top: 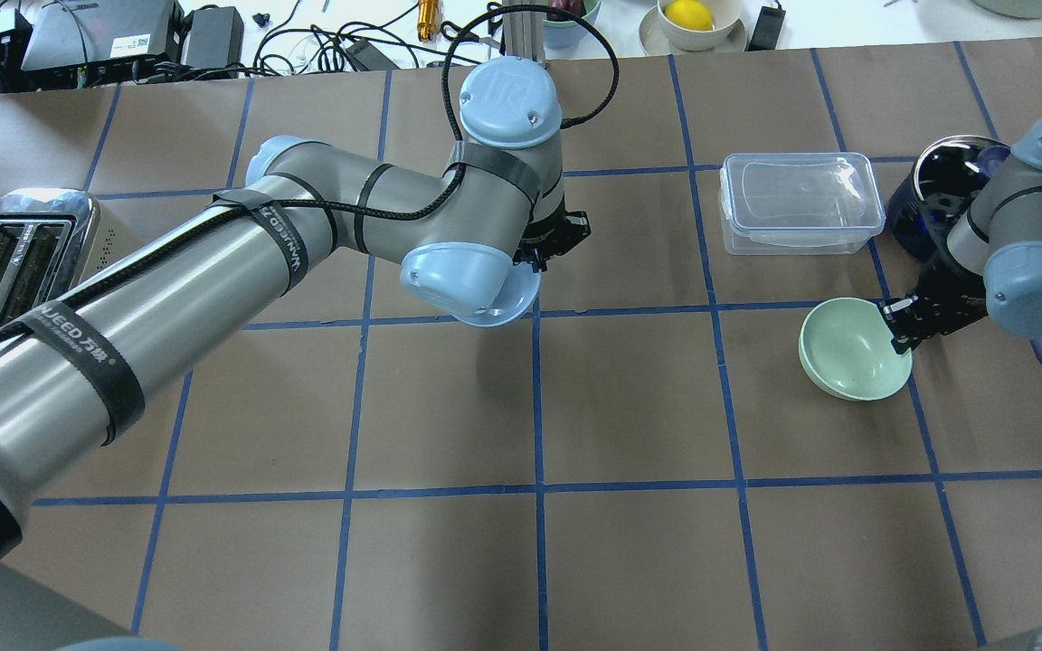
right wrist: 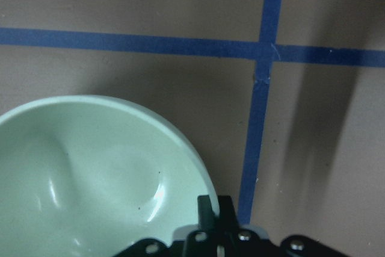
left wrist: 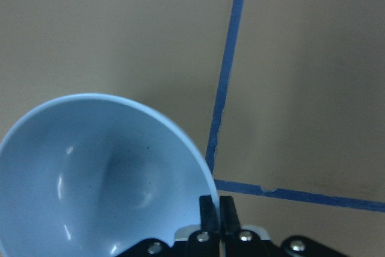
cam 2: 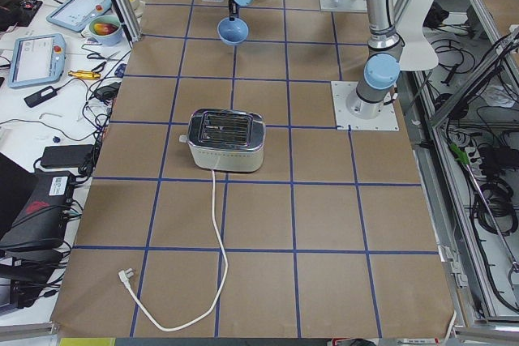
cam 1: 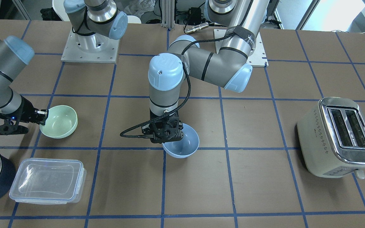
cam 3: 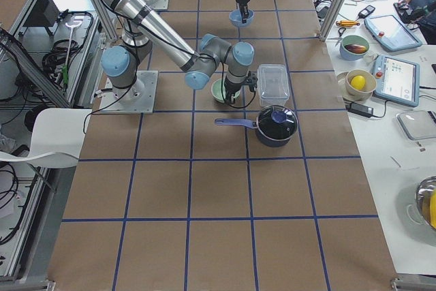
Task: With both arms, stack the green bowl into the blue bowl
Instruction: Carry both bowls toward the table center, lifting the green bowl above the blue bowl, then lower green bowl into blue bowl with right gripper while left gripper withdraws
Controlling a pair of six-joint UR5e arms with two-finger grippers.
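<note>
My left gripper [left wrist: 215,210] is shut on the rim of the pale blue bowl [cam 1: 184,144] and holds it tilted above the middle of the table. The bowl also shows in the overhead view [top: 507,303], partly under the arm. My right gripper [top: 894,327] is shut on the rim of the mint-green bowl [top: 849,351]. In the front view, that gripper [cam 1: 44,114] and the green bowl [cam 1: 60,122] are at the left. The green bowl is tilted and low over the table. I cannot tell whether it touches the table. The two bowls are about two grid squares apart.
A clear lidded plastic container [top: 800,201] and a dark navy saucepan [top: 937,194] stand just beyond the green bowl. A cream and chrome toaster [top: 5,262] stands at the far left end, its cord trailing over the table [cam 2: 215,265].
</note>
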